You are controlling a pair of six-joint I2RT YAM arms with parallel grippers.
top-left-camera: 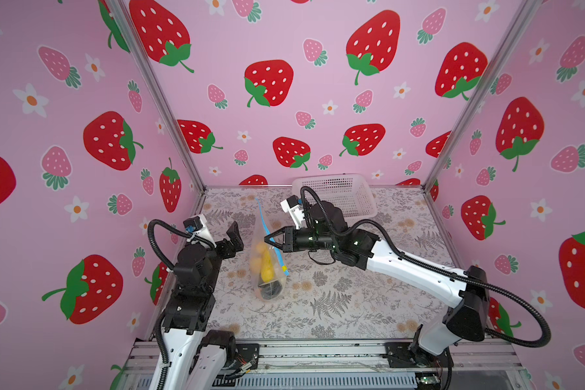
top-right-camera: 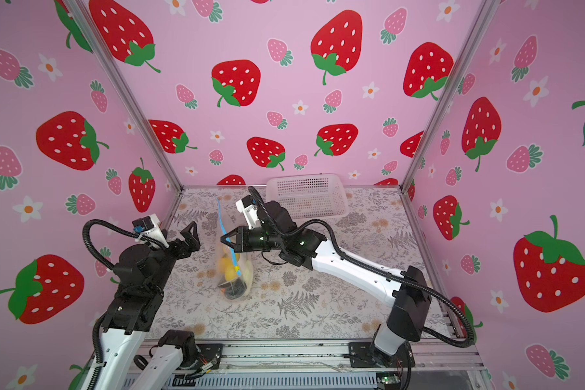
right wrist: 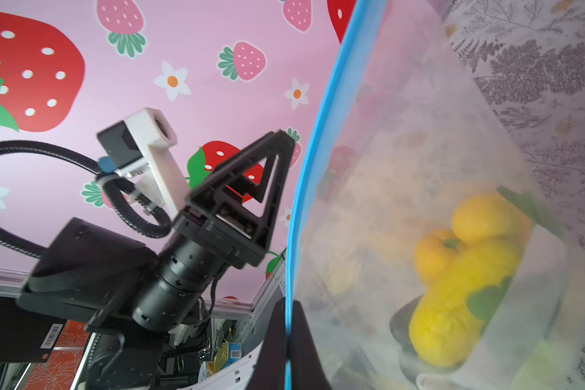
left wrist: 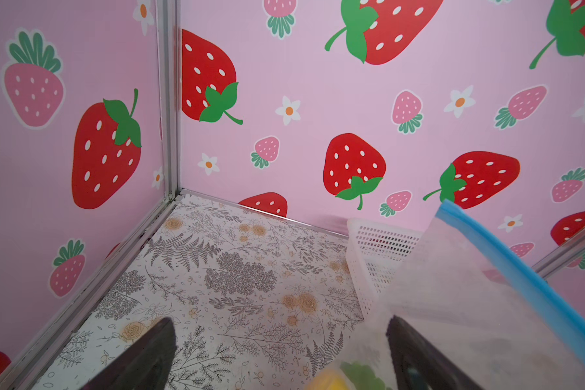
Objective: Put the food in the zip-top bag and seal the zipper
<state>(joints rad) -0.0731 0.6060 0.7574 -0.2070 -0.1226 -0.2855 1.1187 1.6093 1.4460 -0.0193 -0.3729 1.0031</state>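
The clear zip-top bag (top-left-camera: 267, 270) hangs upright with its bottom on the table, holding the food (top-left-camera: 263, 260): yellow and orange pieces over a dark one. My right gripper (top-left-camera: 267, 240) is shut on the light-blue zipper (top-left-camera: 260, 212), pinching the strip (right wrist: 318, 135) between its jaws in the right wrist view. A small yellow tab (top-left-camera: 284, 268) sits at the strip's lower end. My left gripper (top-left-camera: 236, 238) stands open just left of the bag, with nothing between its fingers (left wrist: 142, 354). The bag (left wrist: 470, 304) is clear of both fingers.
A white perforated basket (top-left-camera: 338, 196) stands at the back of the table, behind the right arm. Pink strawberry-print walls close in the left, back and right sides. Bare floral tabletop (top-left-camera: 335, 297) lies in front of the bag.
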